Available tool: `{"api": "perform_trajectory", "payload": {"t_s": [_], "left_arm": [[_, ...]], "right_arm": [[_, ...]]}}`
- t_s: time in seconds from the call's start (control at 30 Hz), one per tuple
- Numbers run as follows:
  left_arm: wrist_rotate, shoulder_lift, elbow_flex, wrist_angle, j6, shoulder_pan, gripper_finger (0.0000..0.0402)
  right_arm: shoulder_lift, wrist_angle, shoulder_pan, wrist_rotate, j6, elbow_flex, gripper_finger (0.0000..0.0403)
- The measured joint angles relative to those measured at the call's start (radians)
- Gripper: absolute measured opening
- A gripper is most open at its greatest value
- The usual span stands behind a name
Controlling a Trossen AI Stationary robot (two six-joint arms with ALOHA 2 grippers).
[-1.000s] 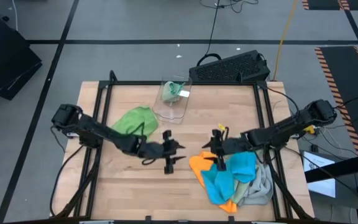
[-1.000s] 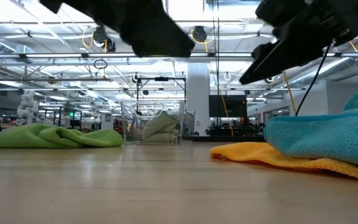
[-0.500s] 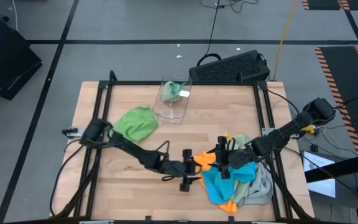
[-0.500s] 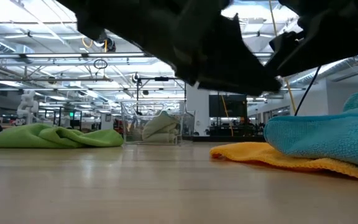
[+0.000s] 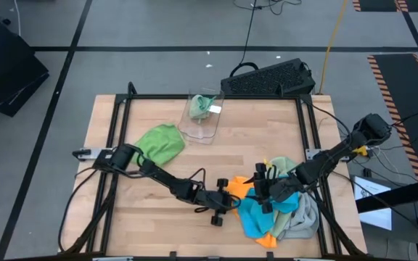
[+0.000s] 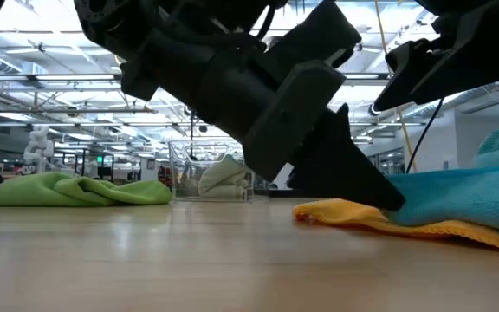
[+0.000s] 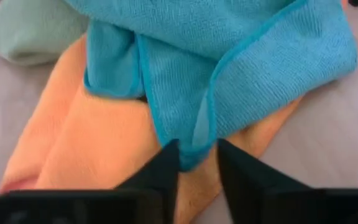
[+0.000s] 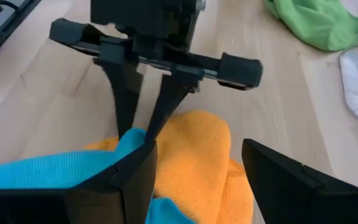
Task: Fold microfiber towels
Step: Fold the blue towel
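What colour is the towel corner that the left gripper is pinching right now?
Blue towel, lying on the orange towel; the left gripper pinches its corner, clearest in the left wrist view.

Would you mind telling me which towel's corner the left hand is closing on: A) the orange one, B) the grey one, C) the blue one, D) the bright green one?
C: the left wrist view shows the left hand with a fold of the blue towel between its fingers, the orange towel lying beneath.

Both arms reach inward and meet near the table's right-centre.

The left gripper (image 5: 232, 203) is stretched far across toward the right, low over the surface, fingers (image 7: 166, 165) drawn close with a narrow gap. The right gripper (image 5: 263, 190) faces it just beside, its fingers (image 8: 135, 177) spread wide.
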Motion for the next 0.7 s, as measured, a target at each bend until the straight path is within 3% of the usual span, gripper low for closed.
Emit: {"api": "perform_trajectory", "payload": {"t_s": [0.1, 0.4, 0.7], "left_arm": [[-0.002, -0.002, 0.000, 0.039, 0.043, -0.001, 0.0017], [-0.107, -0.071, -0.001, 0.047, 0.055, -0.029, 0.0005], [-0.582, -0.312, -0.001, -0.011, 0.148, -0.072, 0.0006]], "right_arm": [[0.000, 0.000, 0.003, 0.001, 0.000, 0.000, 0.0226], [0.000, -0.001, 0.007, 0.019, 0.082, 0.000, 0.0226], [0.000, 0.046, 0.096, 0.004, 0.132, 0.000, 0.0226]]}}
